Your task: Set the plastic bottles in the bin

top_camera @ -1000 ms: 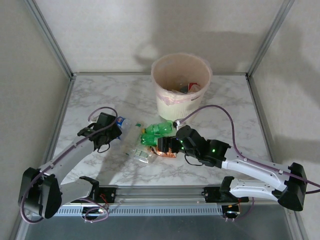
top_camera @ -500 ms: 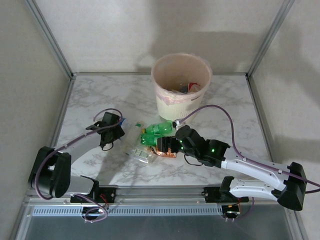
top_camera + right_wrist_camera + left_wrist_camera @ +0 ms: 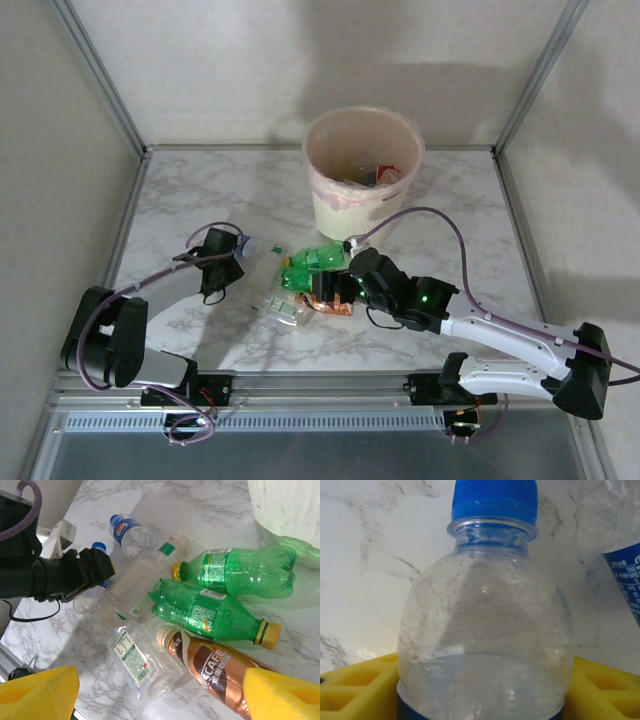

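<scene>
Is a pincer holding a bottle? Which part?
The left pincer brackets the blue-capped bottle just below its shoulder; a firm grip cannot be told. The right pincer holds nothing.

bottle heap (image 3: 305,275) mid-table, open tabletop (image 3: 215,190) either side of bin (image 3: 350,212)

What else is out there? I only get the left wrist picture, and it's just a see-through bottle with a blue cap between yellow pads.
Observer: From the right wrist, close to your clear bottle, I see a green bottle lying on its side, with a second green bottle right beside it.
Operator: Where's the bin?
Observer: In the top view, the bin stands upright toward the back of the table, beyond the green ones.
Operator: What's the other arm doing?
Observer: The right gripper has its jaws open above a brown coffee bottle.
</scene>
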`<state>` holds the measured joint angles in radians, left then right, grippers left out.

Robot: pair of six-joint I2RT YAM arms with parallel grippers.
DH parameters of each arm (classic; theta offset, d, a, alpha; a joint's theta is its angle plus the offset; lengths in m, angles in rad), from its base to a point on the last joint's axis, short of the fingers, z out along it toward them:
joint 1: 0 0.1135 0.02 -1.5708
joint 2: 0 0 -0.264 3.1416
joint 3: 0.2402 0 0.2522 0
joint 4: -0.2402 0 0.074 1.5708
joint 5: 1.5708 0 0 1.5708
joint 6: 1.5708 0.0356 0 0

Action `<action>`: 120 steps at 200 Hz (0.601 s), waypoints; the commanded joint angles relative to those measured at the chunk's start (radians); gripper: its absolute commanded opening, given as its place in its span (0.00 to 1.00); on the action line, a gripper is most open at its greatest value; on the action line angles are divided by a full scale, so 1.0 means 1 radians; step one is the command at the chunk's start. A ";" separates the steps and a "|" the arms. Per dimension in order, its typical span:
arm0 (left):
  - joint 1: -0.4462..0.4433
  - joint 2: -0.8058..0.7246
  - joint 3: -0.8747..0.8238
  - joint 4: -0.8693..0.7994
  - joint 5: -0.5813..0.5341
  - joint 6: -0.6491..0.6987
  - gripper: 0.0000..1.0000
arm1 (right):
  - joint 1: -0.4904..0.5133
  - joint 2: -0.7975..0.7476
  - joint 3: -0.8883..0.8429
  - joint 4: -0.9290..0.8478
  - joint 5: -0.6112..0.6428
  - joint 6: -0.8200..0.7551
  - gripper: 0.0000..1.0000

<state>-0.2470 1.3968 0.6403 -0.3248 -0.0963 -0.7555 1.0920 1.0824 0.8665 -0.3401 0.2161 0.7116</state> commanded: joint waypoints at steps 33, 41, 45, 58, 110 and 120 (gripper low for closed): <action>0.012 -0.175 0.111 -0.126 0.015 -0.006 0.63 | 0.013 0.005 0.055 0.022 -0.012 0.006 0.86; 0.012 -0.207 0.149 -0.146 0.031 -0.013 0.62 | 0.013 0.007 0.062 0.026 -0.016 0.006 0.86; 0.012 -0.222 0.168 -0.154 0.044 -0.018 0.62 | 0.013 0.006 0.067 0.028 -0.022 0.005 0.86; 0.006 -0.268 0.229 -0.155 0.096 -0.031 0.62 | 0.013 0.012 0.085 0.040 -0.042 0.001 0.86; -0.060 -0.327 0.361 -0.002 0.367 -0.176 0.61 | 0.037 0.078 0.174 0.135 -0.140 -0.043 0.91; -0.084 -0.330 0.364 0.054 0.408 -0.202 0.61 | 0.037 0.085 0.187 0.148 -0.145 -0.044 0.92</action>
<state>-0.2852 1.0744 0.9863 -0.3771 0.1417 -0.8623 1.1164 1.1503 0.9993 -0.2642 0.1196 0.6918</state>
